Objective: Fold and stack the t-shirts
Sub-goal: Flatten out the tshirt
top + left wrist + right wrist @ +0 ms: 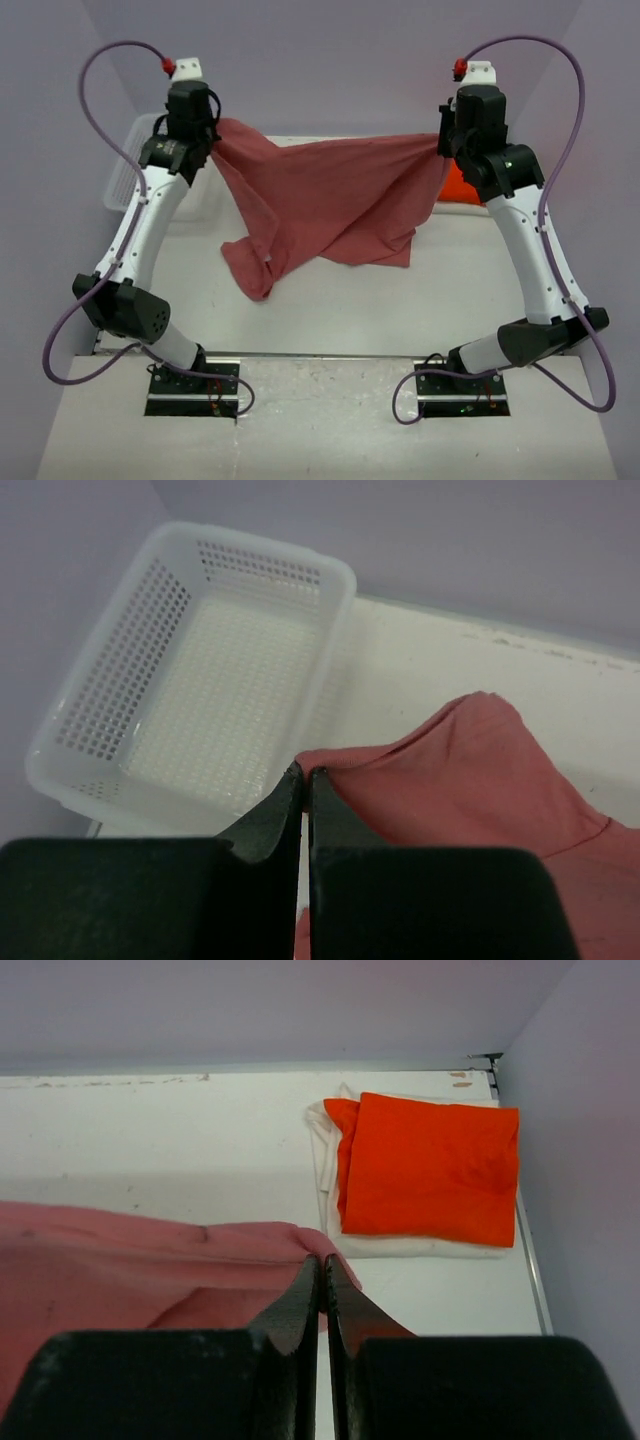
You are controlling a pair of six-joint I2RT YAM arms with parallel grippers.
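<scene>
Left gripper (305, 772) and right gripper (322, 1258) both pinch edges of the rose-red t-shirt (330, 200), stretched aloft just beside the white mesh basket (120, 670), lower end slumped. Well away from the basket, the orange t-shirt (430, 1170) sits folded on the white t-shirt (420, 1248): two done, I'd say, one left to fold and stack. Sleeves and collar are lost in folds.

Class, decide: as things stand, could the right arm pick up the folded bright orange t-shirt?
Probably not yet: the right gripper is shut on the dusty rose-red cloth t-shirt, though the folded bright orange t-shirt lies near, uncovered.
</scene>
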